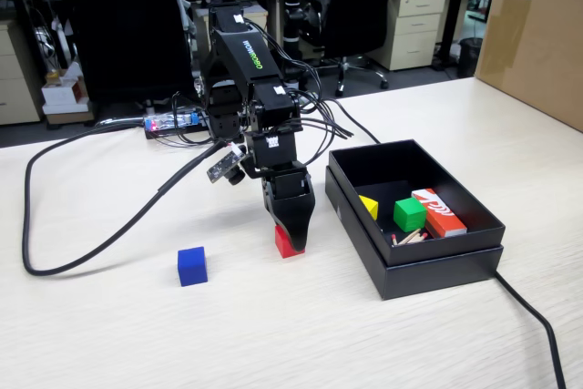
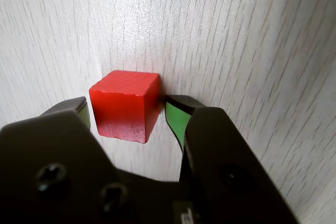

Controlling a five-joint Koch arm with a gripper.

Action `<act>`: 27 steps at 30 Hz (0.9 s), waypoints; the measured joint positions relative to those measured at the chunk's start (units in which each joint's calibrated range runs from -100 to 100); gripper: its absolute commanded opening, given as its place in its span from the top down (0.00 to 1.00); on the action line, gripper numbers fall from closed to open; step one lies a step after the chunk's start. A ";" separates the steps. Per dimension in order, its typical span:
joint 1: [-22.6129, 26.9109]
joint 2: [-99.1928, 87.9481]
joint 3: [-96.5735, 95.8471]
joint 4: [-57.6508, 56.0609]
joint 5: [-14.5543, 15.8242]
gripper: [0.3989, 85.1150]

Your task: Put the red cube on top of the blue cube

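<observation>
The tool (image 2: 126,109) has its jaws open around the red cube (image 2: 125,104), not yet gripped on the tabletop (image 1: 301,325) for carrying over to the blue cube (image 1: 192,266).

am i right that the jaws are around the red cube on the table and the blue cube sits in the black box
Not quite. The jaws do sit either side of the red cube on the table, but the fixed view shows the blue cube on the table too, outside the black box.

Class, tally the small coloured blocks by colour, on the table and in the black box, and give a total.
Red matte cube, between the jaws: 1
Dark-blue matte cube: 1
Green cube: 1
Yellow block: 1
Total: 4
</observation>
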 measured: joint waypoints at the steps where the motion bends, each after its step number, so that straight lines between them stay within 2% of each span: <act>1: 0.00 0.00 0.00 0.08 0.00 0.76; 3: -0.05 0.00 0.00 0.15 0.10 0.87; 5: -0.10 0.00 0.00 0.39 0.39 0.92; 17: -0.20 -1.29 -1.00 0.77 1.42 0.93; 27: -0.24 -13.46 -4.38 0.39 1.71 0.93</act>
